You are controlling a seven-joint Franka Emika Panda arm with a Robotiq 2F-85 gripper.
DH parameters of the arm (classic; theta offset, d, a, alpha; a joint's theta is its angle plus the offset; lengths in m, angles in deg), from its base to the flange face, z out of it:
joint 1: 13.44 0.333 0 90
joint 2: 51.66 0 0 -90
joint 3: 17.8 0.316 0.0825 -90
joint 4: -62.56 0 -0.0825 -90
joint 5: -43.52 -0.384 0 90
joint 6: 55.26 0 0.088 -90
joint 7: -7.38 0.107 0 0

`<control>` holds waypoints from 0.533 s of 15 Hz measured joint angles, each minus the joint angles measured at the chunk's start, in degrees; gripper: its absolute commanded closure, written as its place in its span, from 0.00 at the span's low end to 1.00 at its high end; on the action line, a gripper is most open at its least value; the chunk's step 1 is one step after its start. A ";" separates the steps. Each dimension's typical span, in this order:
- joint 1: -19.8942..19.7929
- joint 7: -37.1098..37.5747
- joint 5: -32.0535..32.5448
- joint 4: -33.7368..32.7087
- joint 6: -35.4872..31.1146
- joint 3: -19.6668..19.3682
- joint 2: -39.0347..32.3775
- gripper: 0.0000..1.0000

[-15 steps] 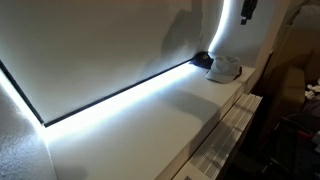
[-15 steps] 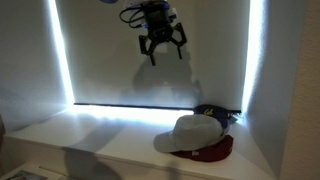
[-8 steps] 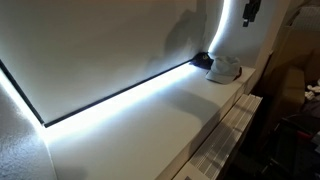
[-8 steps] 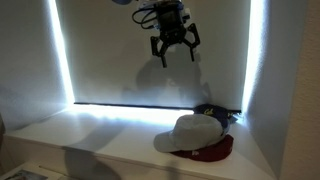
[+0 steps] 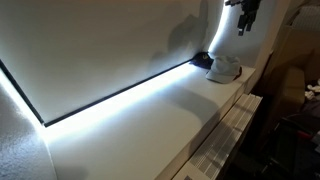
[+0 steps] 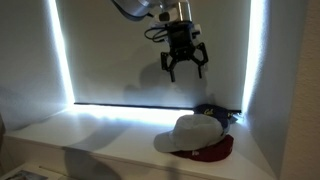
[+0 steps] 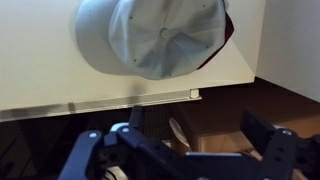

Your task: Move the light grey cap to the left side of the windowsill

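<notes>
The light grey cap (image 6: pixel 189 133) lies on the white windowsill (image 6: pixel 100 135) near its far end, resting on a dark red cap (image 6: pixel 215 152). It also shows in an exterior view (image 5: pixel 225 68) and from above in the wrist view (image 7: pixel 155 35). My gripper (image 6: pixel 185 70) hangs open and empty in the air well above the caps, in front of the wall; in an exterior view (image 5: pixel 244 18) it shows at the top edge. In the wrist view the dark jaws (image 7: pixel 185 150) fill the bottom, spread apart over the floor beyond the sill edge.
A dark blue cap (image 6: pixel 212 112) lies behind the caps in the corner by the light strip (image 6: pixel 120 107). A ribbed white panel (image 5: pixel 222 140) runs below the sill's front edge. Brown furniture (image 5: pixel 296 75) stands beside the sill.
My gripper has moved sideways along the wall toward the caps and a little lower. The caps have not moved.
</notes>
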 measured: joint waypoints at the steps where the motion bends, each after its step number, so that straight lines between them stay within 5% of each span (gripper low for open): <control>1: 1.31 -0.11 -0.05 -1.70 -0.02 -2.14 -3.45 0.00; 8: 2.02 -0.59 -0.86 -5.80 -0.10 -4.15 -8.22 0.00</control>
